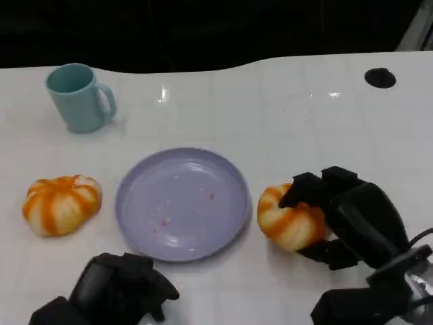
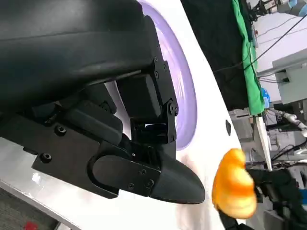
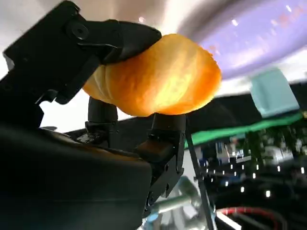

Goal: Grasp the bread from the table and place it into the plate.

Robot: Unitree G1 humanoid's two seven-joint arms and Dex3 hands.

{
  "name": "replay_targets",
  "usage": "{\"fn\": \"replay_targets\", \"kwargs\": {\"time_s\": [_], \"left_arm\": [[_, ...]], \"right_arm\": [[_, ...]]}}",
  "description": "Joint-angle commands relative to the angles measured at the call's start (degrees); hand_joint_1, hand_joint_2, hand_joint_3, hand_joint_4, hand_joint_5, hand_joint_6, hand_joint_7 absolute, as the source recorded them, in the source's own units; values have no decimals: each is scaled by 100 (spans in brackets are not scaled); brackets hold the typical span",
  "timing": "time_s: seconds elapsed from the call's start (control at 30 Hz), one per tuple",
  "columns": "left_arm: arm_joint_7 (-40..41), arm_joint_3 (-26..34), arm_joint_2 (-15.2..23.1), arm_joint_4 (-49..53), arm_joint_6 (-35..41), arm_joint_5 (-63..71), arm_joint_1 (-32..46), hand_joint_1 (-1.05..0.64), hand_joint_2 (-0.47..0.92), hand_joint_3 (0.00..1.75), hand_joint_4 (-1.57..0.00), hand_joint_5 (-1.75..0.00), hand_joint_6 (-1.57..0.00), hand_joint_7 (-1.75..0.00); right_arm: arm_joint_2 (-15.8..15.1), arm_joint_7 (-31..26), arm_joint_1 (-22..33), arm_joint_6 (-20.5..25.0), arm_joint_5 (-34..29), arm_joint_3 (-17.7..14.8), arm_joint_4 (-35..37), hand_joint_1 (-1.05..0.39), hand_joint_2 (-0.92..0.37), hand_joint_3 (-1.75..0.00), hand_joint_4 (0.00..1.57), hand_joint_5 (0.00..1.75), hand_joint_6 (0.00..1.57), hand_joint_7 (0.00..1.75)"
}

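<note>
1. Head view. The white worktop [image 1: 284, 115] carries a round lavender plastic plate [image 1: 183, 203] at centre, bare but for a few crumbs. Just beside its rim, on the robot's right, sits an orange-and-cream striped round bread roll [image 1: 287, 220], with the black right hand [image 1: 338, 217] wrapped round its outer side, fingers over the top and below. The grip looks set so the roll can be carried the short way to the plate. A second, similar striped bread roll [image 1: 61, 203] lies untouched on the plate's other side, near it but apart. A teal ceramic mug [image 1: 78, 98] stands upright well behind. The black left hand [image 1: 118, 288] rests low near the plate's front edge, holding nothing (presumably kept clear of the transfer).

2. Left wrist view. The left hand [image 2: 129, 143] has its fingers drawn in with nothing between them. Beyond lie the plate [image 2: 184, 96] and the gripped roll [image 2: 235, 184].

3. Right wrist view. The right hand [image 3: 96, 96] pinches the roll [image 3: 158, 76] between an upper finger and lower fingers; the plate [image 3: 259, 43] lies just beyond. Whether the roll is touching the worktop, I cannot tell.
</note>
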Motion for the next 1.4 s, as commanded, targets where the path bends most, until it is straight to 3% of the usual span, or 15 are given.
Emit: {"fn": "replay_targets", "kwargs": {"time_s": [0.03, 0.37, 0.47, 0.77, 0.87, 0.9, 0.93, 0.97, 1.03, 1.1, 1.17, 1.27, 1.4], "left_arm": [[-57, 40, 95, 71, 8, -91, 18, -105, 92, 18, -122, -117, -135, -60], [-121, 28, 45, 87, 8, -156, 4, -105, 92, 16, -122, -116, -136, -60], [-102, 9, 48, 73, 49, -154, 6, -105, 92, 15, -122, -116, -136, -59], [-102, 2, 70, 87, 26, -151, 29, -105, 92, 15, -122, -115, -136, -59], [-136, -1, 57, 82, 76, -193, 36, -105, 92, 13, -122, -115, -136, -58], [-93, -12, 60, 79, 62, -152, 41, -105, 92, 13, -122, -114, -137, -58], [-60, -19, 63, 78, 50, -119, 44, -105, 92, 13, -123, -114, -137, -58], [-53, -22, 60, 79, 49, -111, 42, -105, 92, 14, -123, -114, -137, -58], [-61, -23, 55, 90, 53, -114, 32, -105, 92, 14, -123, -114, -137, -58], [-49, -26, 48, 91, 65, -108, 31, -105, 92, 15, -123, -114, -137, -57], [-19, -35, 52, 87, 63, -79, 33, -105, 92, 15, -123, -114, -138, -57], [-50, -32, 45, 93, 51, -113, 28, -105, 92, 15, -123, -114, -137, -57], [-10, -38, 33, 71, 56, -92, 34, -105, 92, 15, -124, -114, -138, -57]], "right_arm": [[338, 123, -245, -220, 457, -103, 0, -15, -34, -125, 95, 175, 72, 172], [1168, 702, -909, -157, 832, 12, 571, 3, -21, -144, 95, 175, 73, 175], [1394, 822, -1096, -102, 885, 38, 852, 4, -26, -137, 94, 175, 81, 156], [2000, 676, -1861, -226, 944, 132, 2337, 1, -33, -133, 88, 175, 81, 147], [2135, 730, -2065, -205, 993, 140, 2739, -4, -36, -132, 85, 168, 83, 130], [2148, 846, -2115, -193, 1013, 153, 2825, -5, -38, -130, 82, 164, 81, 123], [2154, 926, -2152, -192, 1026, 162, 2890, -10, -49, -108, 71, 135, 73, 97], [2138, 1067, -2194, -129, 997, 204, 2919, -12, -55, -96, 69, 123, 72, 84], [2085, 1270, -2259, -62, 912, 301, 2943, -23, -66, -69, 38, 78, 49, 43], [2027, 1462, -2303, 43, 825, 408, 2912, -37, -83, -34, 17, 53, 38, 16], [1940, 1710, -2307, 169, 753, 522, 2786, -51, -90, -28, 5, 41, 29, 6], [1796, 2207, -2148, 232, 858, 552, 2401, -69, -92, -36, 0, 19, 19, 1], [1613, 2584, -1879, 255, 962, 541, 1837, -77, -92, -37, 0, 16, 18, 1]]}}
